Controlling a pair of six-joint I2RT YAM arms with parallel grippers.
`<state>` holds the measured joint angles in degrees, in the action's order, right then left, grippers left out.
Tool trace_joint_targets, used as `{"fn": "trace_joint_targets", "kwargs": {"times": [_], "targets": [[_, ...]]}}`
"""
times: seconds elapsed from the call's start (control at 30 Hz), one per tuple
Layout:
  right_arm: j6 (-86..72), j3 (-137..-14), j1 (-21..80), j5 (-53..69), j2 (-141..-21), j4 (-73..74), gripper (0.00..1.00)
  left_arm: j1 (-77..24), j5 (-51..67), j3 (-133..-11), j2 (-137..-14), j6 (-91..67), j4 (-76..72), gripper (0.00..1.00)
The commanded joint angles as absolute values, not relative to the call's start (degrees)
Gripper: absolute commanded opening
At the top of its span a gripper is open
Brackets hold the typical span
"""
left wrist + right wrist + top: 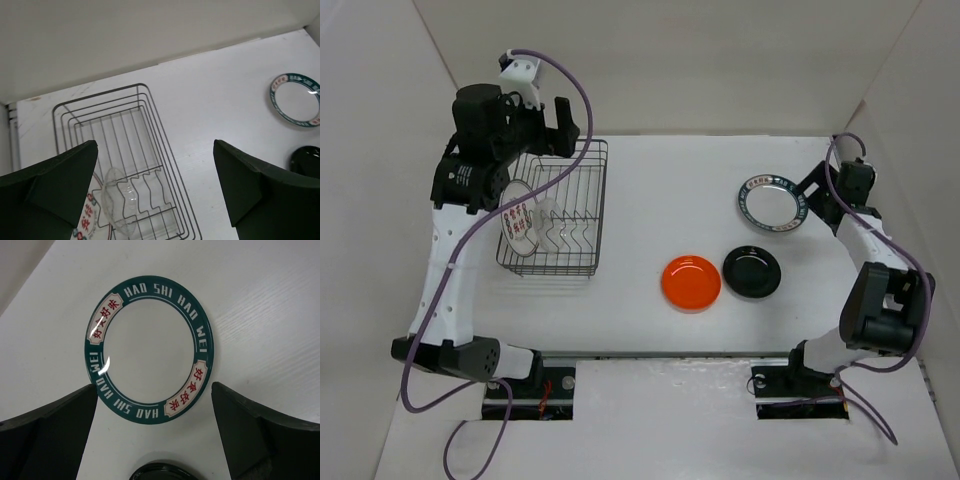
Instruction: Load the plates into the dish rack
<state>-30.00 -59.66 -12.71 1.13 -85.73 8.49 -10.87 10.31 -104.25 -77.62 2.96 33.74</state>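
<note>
Nearest, the orange plate (691, 282) and black plate (752, 272) lie flat on the desk (660, 200); beyond, the right tool (154, 387), spread and empty above the green-rimmed plate (152, 347), should pinch its rim squarely, while the left tool (155, 145) gapes empty over the dish rack (603, 190).

Bright even light, soft shadows, glare on green-rimmed plate (150, 350)
</note>
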Motion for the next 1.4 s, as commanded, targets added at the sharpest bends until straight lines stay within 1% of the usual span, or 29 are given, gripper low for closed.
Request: {"fn": "trace_joint_targets", "kwargs": {"times": [0.0,0.13,0.3,0.37,0.53,0.63,0.67,0.7,0.73,0.9,0.93,1.03,1.07,1.13,1.17,1.2,1.27,1.37], "targets": [[-33.31,-58.45,-14.58,6.06,-86.64,3.87,1.00,-11.34,20.99,-105.81,-80.77,2.81,33.93,1.00],[-33.93,-57.83,-15.64,6.68,-91.92,2.55,0.97,-11.34,23.98,-106.96,-81.30,2.81,33.23,1.00],[-34.54,-58.36,-16.26,8.17,-98.78,-0.26,0.86,-11.34,26.72,-106.96,-81.30,4.48,33.22,1.00],[-35.07,-58.36,-16.26,8.79,-101.15,-0.87,0.84,-11.34,27.25,-106.96,-81.30,4.48,33.22,1.00],[-35.77,-58.88,-16.79,10.02,-102.30,-2.20,0.83,-11.34,27.25,-106.96,-81.30,4.48,33.22,1.00],[-35.77,-60.29,-16.79,11.24,-103.62,0.26,0.74,-11.34,27.25,-107.49,-81.83,3.96,33.22,1.00],[-35.77,-60.99,-16.79,11.25,-103.62,1.13,0.69,-11.34,27.25,-107.49,-81.83,3.96,33.22,1.00],[-35.77,-61.78,-16.79,11.25,-104.15,1.75,0.57,-11.34,27.25,-108.01,-82.44,3.96,33.22,1.00],[-35.77,-61.79,-16.79,11.25,-104.67,2.54,0.52,-11.34,27.25,-108.02,-82.44,3.96,33.22,1.00],[-36.30,-63.89,-16.79,11.78,-105.73,5.88,0.52,-11.34,27.25,-108.02,-83.06,3.43,33.75,1.00],[-36.30,-63.90,-16.79,11.78,-105.73,5.89,0.46,-11.34,27.25,-108.02,-83.06,3.43,33.75,1.00],[-36.30,-64.51,-16.79,11.78,-106.34,6.42,0.37,-11.34,26.72,-108.02,-83.58,3.43,33.75,1.00],[-36.30,-64.51,-16.79,11.78,-106.35,6.42,0.28,-11.34,26.72,-108.02,-83.58,3.43,33.75,1.00],[-36.30,-65.21,-16.79,11.78,-106.87,7.03,0.21,-11.34,26.72,-107.49,-83.58,3.43,33.75,1.00],[-36.82,-65.21,-16.79,11.78,-106.87,7.64,0.10,-11.34,26.11,-107.49,-83.58,3.43,33.75,1.00],[-36.83,-65.74,-16.79,12.39,-107.40,7.65,0.02,-11.34,26.10,-107.49,-83.58,3.43,33.75,1.00],[-36.83,-66.27,-16.79,12.39,-108.01,8.17,0.00,-11.34,26.10,-106.96,-83.58,3.43,33.75,1.00],[-37.62,-66.01,-16.79,12.39,-108.02,7.48,0.00,-11.34,25.49,-106.96,-84.11,3.43,33.75,1.00]]}}
